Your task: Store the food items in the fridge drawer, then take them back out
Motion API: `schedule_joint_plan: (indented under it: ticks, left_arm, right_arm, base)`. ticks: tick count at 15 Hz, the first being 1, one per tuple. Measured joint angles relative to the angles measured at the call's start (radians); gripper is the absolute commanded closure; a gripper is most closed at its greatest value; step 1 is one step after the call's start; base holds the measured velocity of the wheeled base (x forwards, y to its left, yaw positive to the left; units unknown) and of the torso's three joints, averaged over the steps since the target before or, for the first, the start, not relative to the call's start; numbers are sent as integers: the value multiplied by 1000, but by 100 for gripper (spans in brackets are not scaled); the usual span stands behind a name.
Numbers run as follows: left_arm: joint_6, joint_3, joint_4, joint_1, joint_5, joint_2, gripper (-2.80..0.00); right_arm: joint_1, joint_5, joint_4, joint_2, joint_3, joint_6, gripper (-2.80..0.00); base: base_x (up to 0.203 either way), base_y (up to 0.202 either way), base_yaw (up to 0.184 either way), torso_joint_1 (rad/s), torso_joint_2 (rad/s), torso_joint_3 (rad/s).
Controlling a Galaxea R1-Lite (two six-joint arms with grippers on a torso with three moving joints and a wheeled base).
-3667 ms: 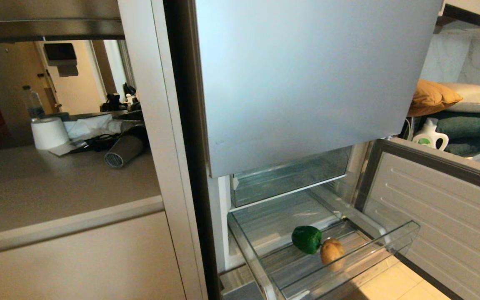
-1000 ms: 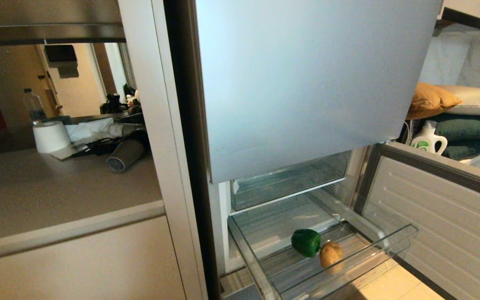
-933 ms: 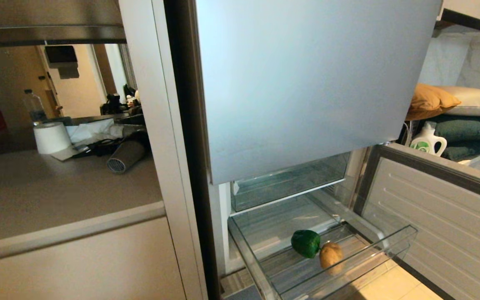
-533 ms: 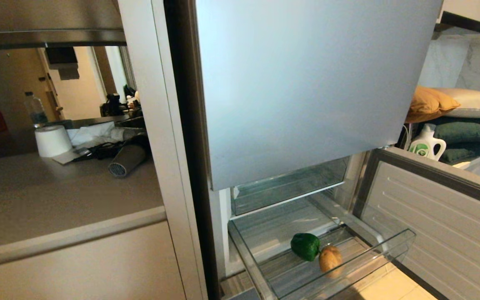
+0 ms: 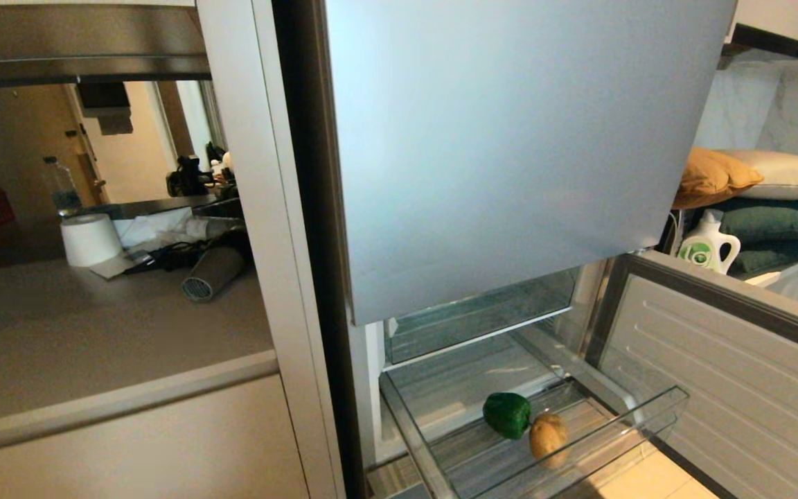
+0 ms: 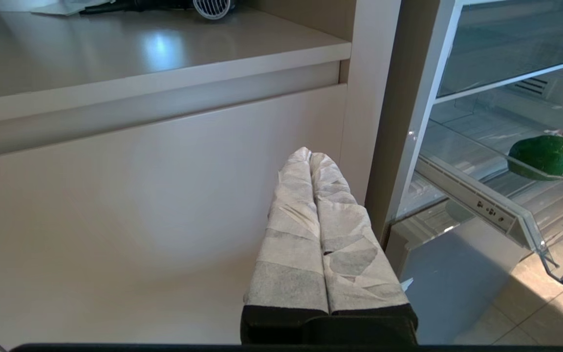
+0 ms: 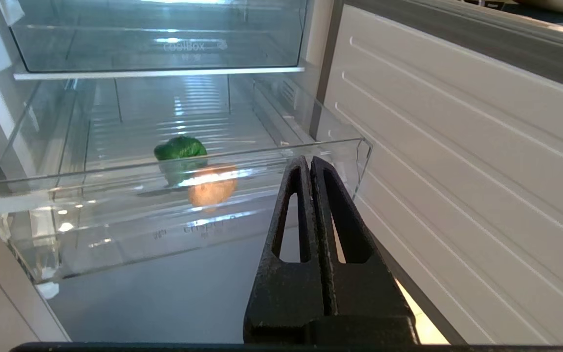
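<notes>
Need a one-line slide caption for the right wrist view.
Shut right tool poised before the open clear fridge drawer holding a green bell pepper and tan bun.

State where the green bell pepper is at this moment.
In the head view the green bell pepper lies low and right of centre, in the pulled-out clear fridge drawer, with the tan bun-like lump close on its right and nearer the front wall.

Your head camera has climbed, so the whole scene sits lower in the head view than before: the tabletop [image 5: 94, 333], the upper door panel [image 5: 510, 152] and the fridge drawer [image 5: 648, 416] have all slid down together. Pepper [image 5: 507, 414] and bun [image 5: 548, 435] haven't shifted inside the drawer.
</notes>
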Motion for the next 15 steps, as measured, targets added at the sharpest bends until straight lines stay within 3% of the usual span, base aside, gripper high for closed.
schedule_joint_plan:
  ticks: [6, 15]
  left_arm:
    - [0, 0, 0, 0, 0, 0, 0]
    - [0, 0, 0, 0, 0, 0, 0]
  right_arm:
    - [0, -24, -3, 0, 0, 76, 0]
    - [0, -24, -7, 0, 0, 81, 0]
  base:
    - [0, 0, 0, 47, -95, -49]
    - [0, 0, 0, 0, 0, 0]
